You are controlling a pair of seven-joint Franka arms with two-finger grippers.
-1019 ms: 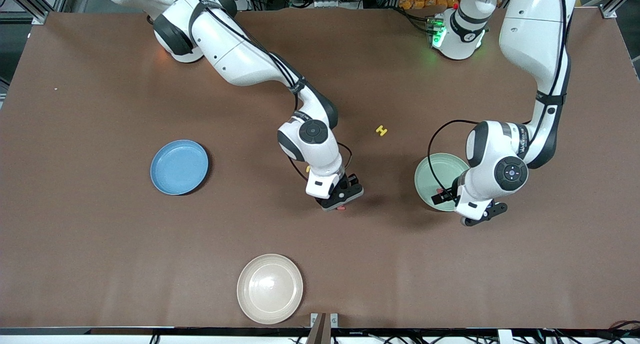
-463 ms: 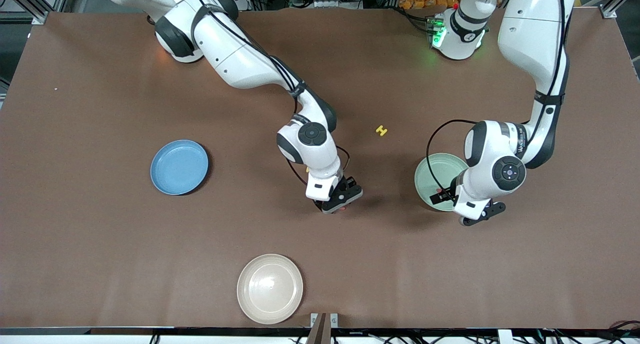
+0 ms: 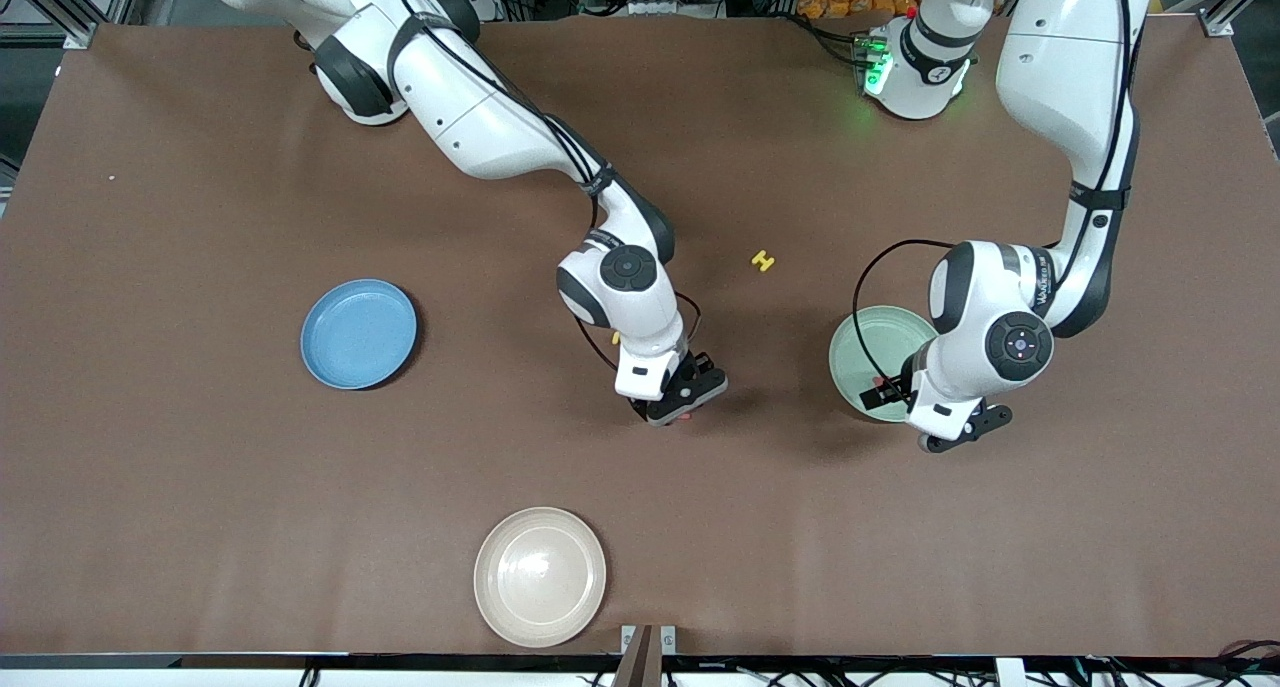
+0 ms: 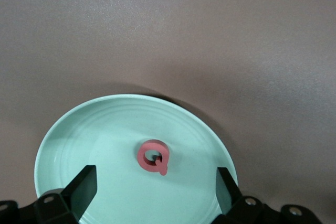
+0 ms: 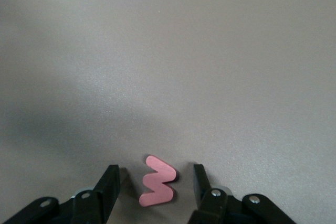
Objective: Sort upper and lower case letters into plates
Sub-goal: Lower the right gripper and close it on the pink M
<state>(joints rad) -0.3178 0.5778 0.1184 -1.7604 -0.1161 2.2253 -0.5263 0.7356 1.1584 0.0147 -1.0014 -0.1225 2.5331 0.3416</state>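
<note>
From my station I see the right gripper [image 5: 156,182] low over the middle of the brown table [image 3: 180,487], its jaws partly open and standing on either side of a pink W-shaped letter [image 5: 157,188] that lies flat on the surface; the fingers [image 5: 107,183] flank it without touching it. In the front view only a sliver of that pink piece [image 3: 682,418] peeks out under the right gripper [image 3: 676,403]. My left gripper [image 4: 156,182] hangs over the pale green plate [image 4: 79,135], jaws spread wide with nothing between them, and a pink Q-shaped letter [image 4: 154,157] lies flat in the plate's well near its middle. That green plate [image 3: 860,342] sits toward the left arm's end of the table, partly covered by the left gripper [image 3: 900,399]. A yellow H-shaped letter [image 3: 764,260] lies on bare table between the two arms, closer to the robots' edge than either gripper. The blue plate [image 3: 358,333] sits toward the right arm's end, well apart from the rest. A cream plate [image 3: 540,576] rests close to the table edge nearest the front camera.
</note>
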